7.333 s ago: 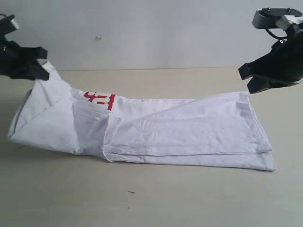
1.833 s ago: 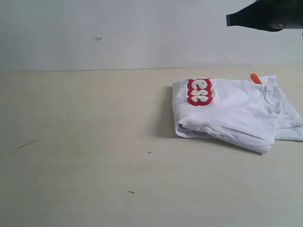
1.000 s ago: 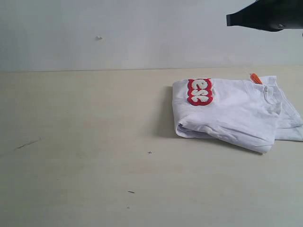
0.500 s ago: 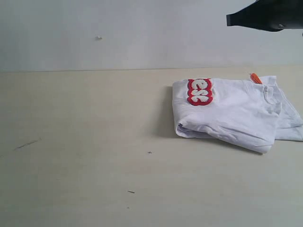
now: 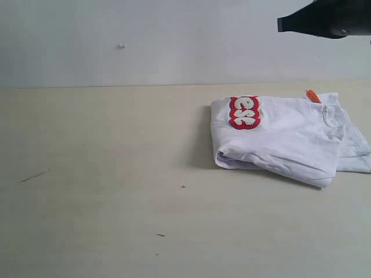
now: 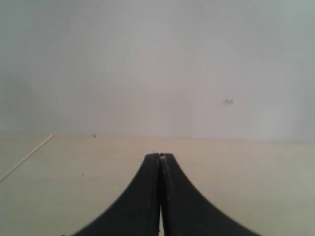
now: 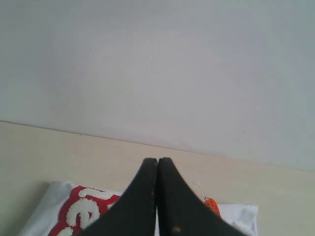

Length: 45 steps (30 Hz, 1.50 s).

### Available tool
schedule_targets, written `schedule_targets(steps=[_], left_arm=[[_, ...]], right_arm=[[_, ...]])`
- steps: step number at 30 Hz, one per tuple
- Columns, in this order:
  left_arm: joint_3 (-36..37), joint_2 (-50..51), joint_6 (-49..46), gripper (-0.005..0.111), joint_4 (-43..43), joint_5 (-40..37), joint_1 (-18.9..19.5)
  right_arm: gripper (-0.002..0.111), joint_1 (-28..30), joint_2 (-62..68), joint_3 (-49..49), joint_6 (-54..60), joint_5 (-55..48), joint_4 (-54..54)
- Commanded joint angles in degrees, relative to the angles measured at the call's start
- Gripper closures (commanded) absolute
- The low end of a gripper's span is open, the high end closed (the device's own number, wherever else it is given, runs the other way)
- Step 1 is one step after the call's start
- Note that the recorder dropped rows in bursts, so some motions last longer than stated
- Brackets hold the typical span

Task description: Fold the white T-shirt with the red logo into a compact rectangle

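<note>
The white T-shirt [image 5: 284,139] is laid folded on the surface [image 5: 104,174], red logo [image 5: 244,112] uppermost. Above it the right claw [image 7: 157,160] is held closed, empty — the left claw [image 6: 160,156] likewise, likely because folding is judged finished.

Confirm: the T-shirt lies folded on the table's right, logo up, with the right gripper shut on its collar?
No. The right gripper is shut on nothing, raised clear of the white T-shirt, per the right wrist view. The rest holds: folded on the right, red logo up.
</note>
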State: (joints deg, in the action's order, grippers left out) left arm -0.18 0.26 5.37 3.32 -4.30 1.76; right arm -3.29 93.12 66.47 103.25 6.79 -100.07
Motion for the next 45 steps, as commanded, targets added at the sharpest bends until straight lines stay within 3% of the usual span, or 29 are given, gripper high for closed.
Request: schedule_targets(steps=[1,4,45], left_arm=[[0.2,-0.3,-0.6,0.107,-0.1,-10.0,0.2],[0.2,-0.3,-0.6,0.107,-0.1,-16.0,0.2],[0.2,-0.3,-0.6,0.107,-0.1,-16.0,0.2]], right_arm=[[0.108,-0.1,-0.4,-0.3,-0.1,0.0,0.1],[0.108,-0.1,-0.4,-0.3,-0.1,0.0,0.1],[0.108,-0.1,-0.4,-0.3,0.1,0.0,0.1]])
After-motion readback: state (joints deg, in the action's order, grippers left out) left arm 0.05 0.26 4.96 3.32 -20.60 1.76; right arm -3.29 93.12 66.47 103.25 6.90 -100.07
